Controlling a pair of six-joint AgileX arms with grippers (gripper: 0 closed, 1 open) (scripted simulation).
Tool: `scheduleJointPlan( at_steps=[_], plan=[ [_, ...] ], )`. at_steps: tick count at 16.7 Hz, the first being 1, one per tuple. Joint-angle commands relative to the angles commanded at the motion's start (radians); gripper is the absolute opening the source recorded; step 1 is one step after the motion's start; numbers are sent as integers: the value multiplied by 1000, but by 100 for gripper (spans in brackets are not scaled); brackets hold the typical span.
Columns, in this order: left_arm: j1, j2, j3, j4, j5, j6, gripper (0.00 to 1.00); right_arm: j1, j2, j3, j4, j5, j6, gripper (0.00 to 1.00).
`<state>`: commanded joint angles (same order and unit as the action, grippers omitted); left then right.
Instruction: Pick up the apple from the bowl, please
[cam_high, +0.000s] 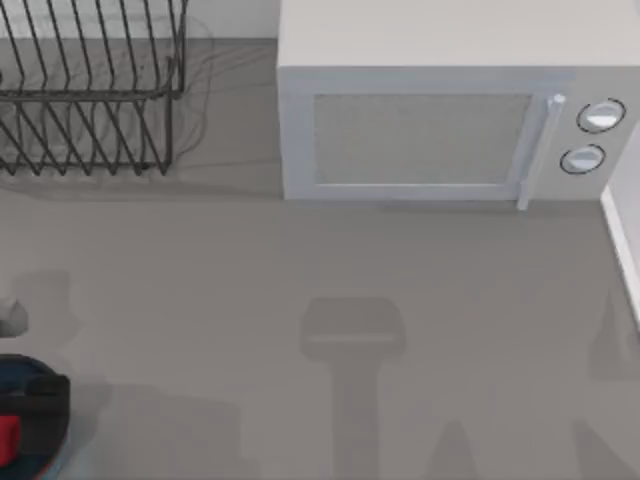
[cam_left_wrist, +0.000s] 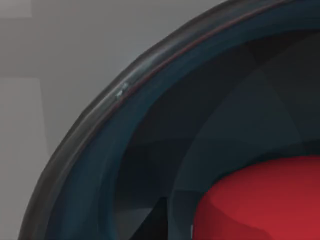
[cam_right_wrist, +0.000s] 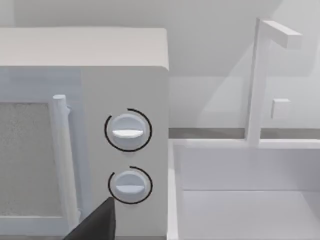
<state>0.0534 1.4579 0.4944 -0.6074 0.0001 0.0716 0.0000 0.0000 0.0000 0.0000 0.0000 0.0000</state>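
the bowl (cam_high: 40, 372) sits at the table's (cam_high: 330, 300) near left corner, cut off by the picture's edge, its blue-teal glaze showing as a thin arc around a dark mass. that dark mass is the left arm's pincer (cam_high: 30, 415), hanging right over the bowl and hiding most of its inside. beside it, at the very left edge, a bit of bright red peeks out: the apple (cam_high: 8, 440), lying inside the bowl. whether the left pincer is apart or together, or touching the apple at all, i cannot tell from here.

from the left wrist, the bowl's dark rim (cam_left_wrist: 125, 90) sweeps across with a faint reddish line along it, the glazed wall falls away below it, and the apple (cam_left_wrist: 265, 200) rests low in the hollow, smooth and red, close up.

at the back of the table stands a white microwave (cam_high: 420, 110) with two round knobs (cam_high: 600, 116) on its right, and to its left a dark wire dish rack (cam_high: 90, 90).

the right wrist looks at the microwave's knobs (cam_right_wrist: 128, 131) and a white sink (cam_right_wrist: 245, 190) beside it with a white tap (cam_right_wrist: 260, 80); a dark finger (cam_right_wrist: 97, 222) of the right pincer pokes into that view, and its state i cannot tell.
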Motion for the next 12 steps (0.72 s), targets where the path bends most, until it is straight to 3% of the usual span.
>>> scheduleJointPlan(
  at_steps=[9, 12],
  plan=[
    [0, 0, 0, 0, 0, 0, 2, 0, 0, 0, 0, 0, 0, 100],
    [0, 0, 0, 0, 0, 0, 0, 0, 0, 0, 0, 0, 0, 100]
  ],
)
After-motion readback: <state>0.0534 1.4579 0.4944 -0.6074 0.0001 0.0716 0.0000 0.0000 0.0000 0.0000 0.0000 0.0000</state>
